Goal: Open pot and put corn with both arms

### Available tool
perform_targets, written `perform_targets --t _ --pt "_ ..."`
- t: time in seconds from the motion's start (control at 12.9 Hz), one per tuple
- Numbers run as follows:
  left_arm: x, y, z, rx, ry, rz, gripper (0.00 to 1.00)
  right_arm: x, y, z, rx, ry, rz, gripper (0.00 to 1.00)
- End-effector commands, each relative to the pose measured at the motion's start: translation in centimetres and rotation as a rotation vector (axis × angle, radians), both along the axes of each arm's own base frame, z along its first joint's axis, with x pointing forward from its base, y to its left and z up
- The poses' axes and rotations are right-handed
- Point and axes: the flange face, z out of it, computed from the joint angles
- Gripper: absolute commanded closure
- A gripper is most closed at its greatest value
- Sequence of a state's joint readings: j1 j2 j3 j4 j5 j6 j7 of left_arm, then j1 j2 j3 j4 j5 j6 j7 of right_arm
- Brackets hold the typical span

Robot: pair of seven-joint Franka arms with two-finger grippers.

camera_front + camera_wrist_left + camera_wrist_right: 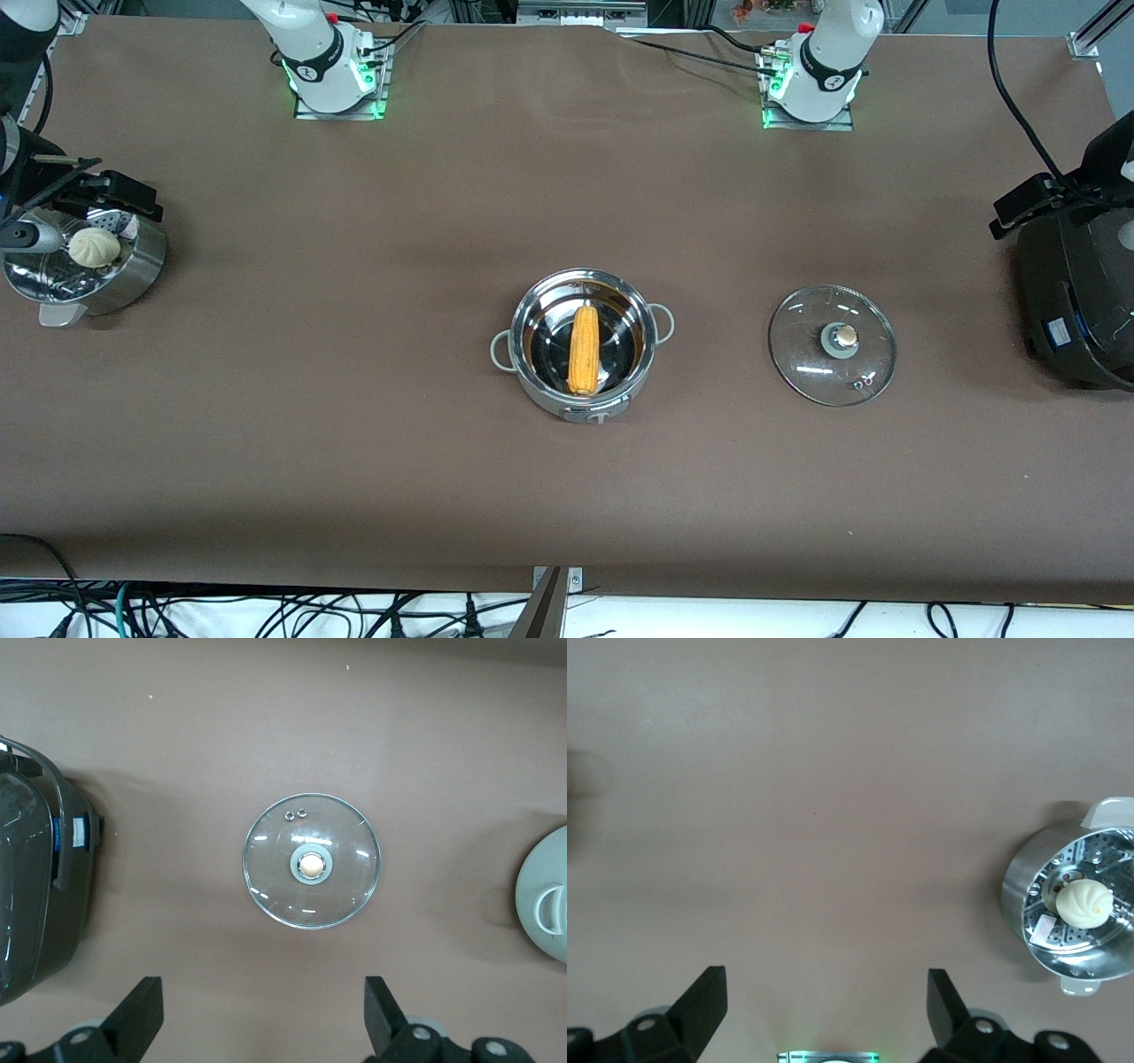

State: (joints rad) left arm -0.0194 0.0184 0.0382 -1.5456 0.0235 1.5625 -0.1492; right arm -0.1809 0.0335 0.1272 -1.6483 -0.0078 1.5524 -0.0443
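Note:
The steel pot (pixel 585 403) stands open in the middle of the table. The corn (pixel 584 349) lies inside it. The glass lid (pixel 833 345) lies flat on the table beside the pot, toward the left arm's end, knob up. My left gripper (pixel 263 1010) is open and empty, high over the table next to the lid (pixel 312 861); the pot's edge (pixel 542 895) shows at that view's side. My right gripper (pixel 826 1001) is open and empty, high over bare table near its own base. Both grippers show in the front view.
A perforated steamer bowl (pixel 133 266) with a pale bun (pixel 94 246) stands at the right arm's end; it also shows in the right wrist view (pixel 1019 895). A big black cooker (pixel 1076 292) stands at the left arm's end. My right gripper shows above the steamer in the front view.

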Motion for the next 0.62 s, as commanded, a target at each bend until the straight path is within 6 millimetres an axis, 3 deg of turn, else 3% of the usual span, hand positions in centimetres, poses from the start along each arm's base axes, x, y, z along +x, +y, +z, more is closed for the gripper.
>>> perform_targets --t 0.0,0.54 --pt "0.02 -0.16 0.64 0.027 0.005 0.002 0.00 0.91 -1.30 0.05 0.027 -0.012 0.013 0.00" --pt "-0.02 -0.17 0.60 0.026 0.009 0.005 0.00 1.52 -1.74 -0.50 0.023 -0.007 0.007 0.00"
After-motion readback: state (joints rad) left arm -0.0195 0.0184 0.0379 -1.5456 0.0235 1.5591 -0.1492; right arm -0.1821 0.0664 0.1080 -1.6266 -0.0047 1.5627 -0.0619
